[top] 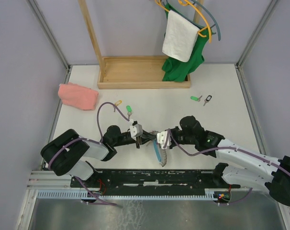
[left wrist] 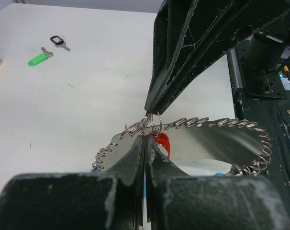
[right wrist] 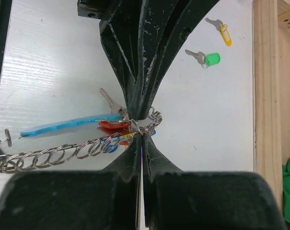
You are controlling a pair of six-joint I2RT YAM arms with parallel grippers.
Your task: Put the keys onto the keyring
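Left wrist: left gripper (left wrist: 146,139) and right gripper (left wrist: 152,110) both clamped tip-to-tip on the grey-chain, light-blue-plastic keyring (right wrist: 59,127) by the white desk's (left wrist: 78,86) front edge; red-tagged silver key (left wrist: 163,143) seemingly part-threaded, so feed slowly, no tugging.

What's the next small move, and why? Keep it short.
Probably twist the left gripper slightly to work the red-tagged key round onto the keyring, while the right gripper holds firm. Both are shut tip to tip on its small rings, with the key hanging at that junction.
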